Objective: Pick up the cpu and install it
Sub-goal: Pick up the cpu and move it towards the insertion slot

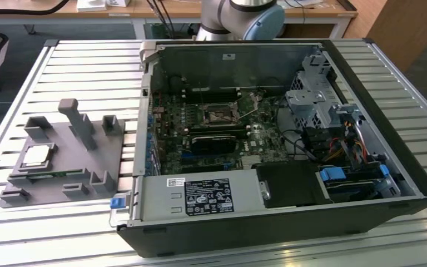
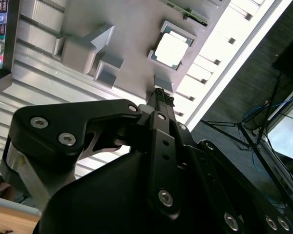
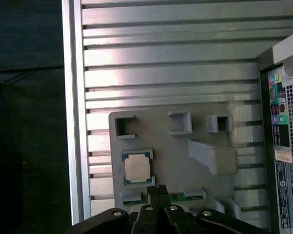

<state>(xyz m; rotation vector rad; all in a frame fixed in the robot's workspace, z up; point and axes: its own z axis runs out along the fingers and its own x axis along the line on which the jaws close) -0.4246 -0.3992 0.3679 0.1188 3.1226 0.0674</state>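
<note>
Hovering gripper closed nr cpu; untouched

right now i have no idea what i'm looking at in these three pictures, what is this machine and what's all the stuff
It is a robot arm working at a slatted metal table. The exterior view looks on from outside; both wrist views come from cameras riding on the arm, looking past its black jaws. On the table lies an open computer case with its motherboard exposed, and beside it a grey holder tray. The cpu, a small silver square, sits in the tray beside a green memory stick. The jaws are pressed together over the tray and hold nothing.
</note>
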